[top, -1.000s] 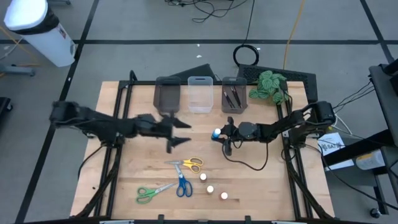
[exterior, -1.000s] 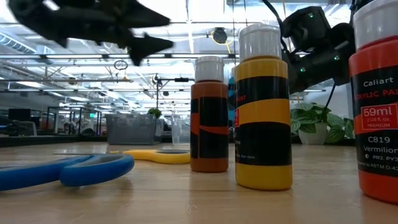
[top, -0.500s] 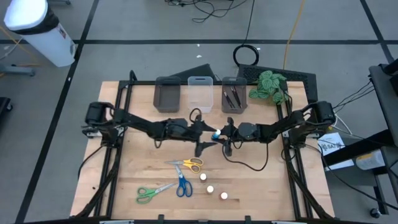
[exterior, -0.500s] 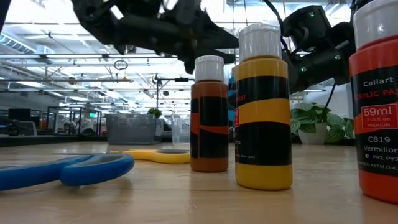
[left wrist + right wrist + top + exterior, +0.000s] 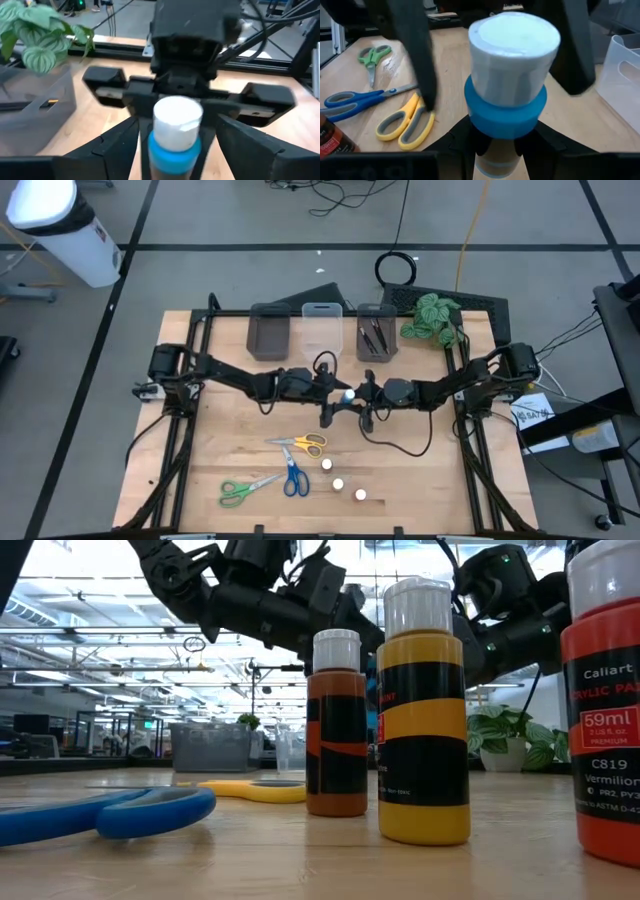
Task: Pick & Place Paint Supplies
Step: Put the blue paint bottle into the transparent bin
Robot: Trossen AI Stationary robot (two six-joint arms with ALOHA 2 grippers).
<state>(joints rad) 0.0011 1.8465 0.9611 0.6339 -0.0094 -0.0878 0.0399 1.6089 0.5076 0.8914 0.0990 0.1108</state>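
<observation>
A blue paint bottle with a white cap (image 5: 347,393) is in my right gripper (image 5: 361,396) above the table's middle. My left gripper (image 5: 337,402) is open, and its fingers (image 5: 115,150) stand on either side of the bottle (image 5: 176,131) without touching it. Yellow (image 5: 305,444), blue (image 5: 294,478) and green scissors (image 5: 240,491) lie flat on the near half of the table. Three white-capped paint bottles stand beside them. Dark brushes (image 5: 374,335) lie in the right grey bin. My right gripper is shut on the bottle's lower body (image 5: 502,159), below the blue collar, pinched between the two fingers (image 5: 462,137). The fingers come level from the table's right. The bottle stands upright with its white cap (image 5: 514,42) on top.
A grey bin (image 5: 269,335), a clear bin (image 5: 322,332) and a second grey bin (image 5: 385,315) line the far edge, with a leafy plant (image 5: 432,315) to their right. Close to the low camera stand orange (image 5: 337,725), yellow (image 5: 423,710) and red bottles (image 5: 605,700).
My left arm has swung from the table's left side toward the right, up to the bottle held by my right gripper. Its open fingers now stand on either side of the bottle. The right gripper and the bottle have kept still.
</observation>
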